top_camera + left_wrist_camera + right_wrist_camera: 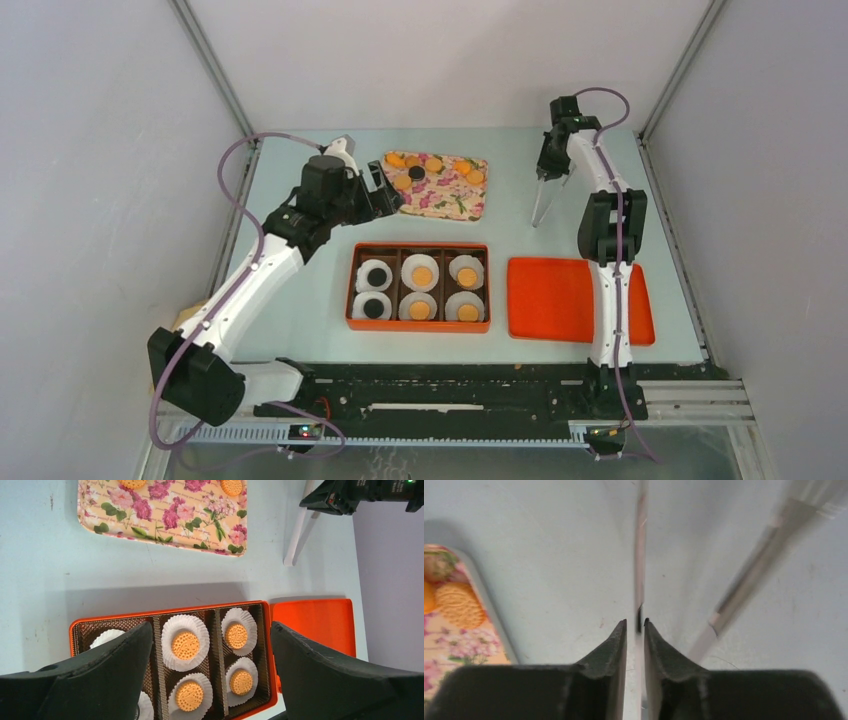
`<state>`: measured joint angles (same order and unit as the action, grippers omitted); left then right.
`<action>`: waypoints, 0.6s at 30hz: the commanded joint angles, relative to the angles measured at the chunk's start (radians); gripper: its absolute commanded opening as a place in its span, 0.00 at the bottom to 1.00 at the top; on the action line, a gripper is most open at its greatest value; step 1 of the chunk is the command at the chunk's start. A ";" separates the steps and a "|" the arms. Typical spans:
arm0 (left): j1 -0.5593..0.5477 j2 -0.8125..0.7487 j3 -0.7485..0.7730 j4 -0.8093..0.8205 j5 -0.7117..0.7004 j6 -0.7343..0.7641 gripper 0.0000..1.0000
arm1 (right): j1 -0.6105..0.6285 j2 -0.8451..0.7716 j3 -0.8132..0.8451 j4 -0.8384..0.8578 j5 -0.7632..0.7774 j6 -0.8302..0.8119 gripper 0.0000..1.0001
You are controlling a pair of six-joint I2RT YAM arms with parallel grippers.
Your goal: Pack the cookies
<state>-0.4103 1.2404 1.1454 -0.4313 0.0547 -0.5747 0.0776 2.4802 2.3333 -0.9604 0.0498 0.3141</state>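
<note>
Left gripper (pixel 210 626), fingers spread wide, hovers near the flowered tray; round tan dotted cookies (pixel 185 645) lie in white paper cups (pixel 170 630) in the orange box. Farther off, right gripper (pixel 635 622) pinches white tongs (pixel 640 555) upright, arm extended.

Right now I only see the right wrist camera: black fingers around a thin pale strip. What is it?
Observer: From above, it is one leg of pale tongs hanging from the right gripper.
Operator: Where do the cookies go?
Observer: An orange box between the two arms holds six cookies, two black and four orange.
Operator: And the other arm?
Observer: The left gripper hangs open near the flowered tray.
</note>
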 commanded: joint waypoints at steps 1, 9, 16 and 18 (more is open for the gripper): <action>-0.002 0.009 0.073 0.017 -0.003 0.014 0.92 | 0.010 -0.011 0.038 0.085 -0.089 -0.009 0.33; -0.004 -0.015 0.030 0.044 0.005 0.020 0.92 | -0.001 -0.125 -0.092 0.214 -0.098 -0.025 0.58; -0.007 -0.050 0.005 0.070 -0.020 0.033 0.93 | 0.138 -0.477 -0.411 0.226 0.143 -0.120 0.57; -0.008 -0.046 0.004 0.070 -0.016 0.030 0.93 | 0.193 -0.565 -0.518 0.205 0.166 -0.140 0.56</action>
<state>-0.4107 1.2209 1.1522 -0.4099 0.0540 -0.5674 0.1509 2.1593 1.9167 -0.7685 0.1055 0.2466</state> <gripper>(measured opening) 0.928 0.568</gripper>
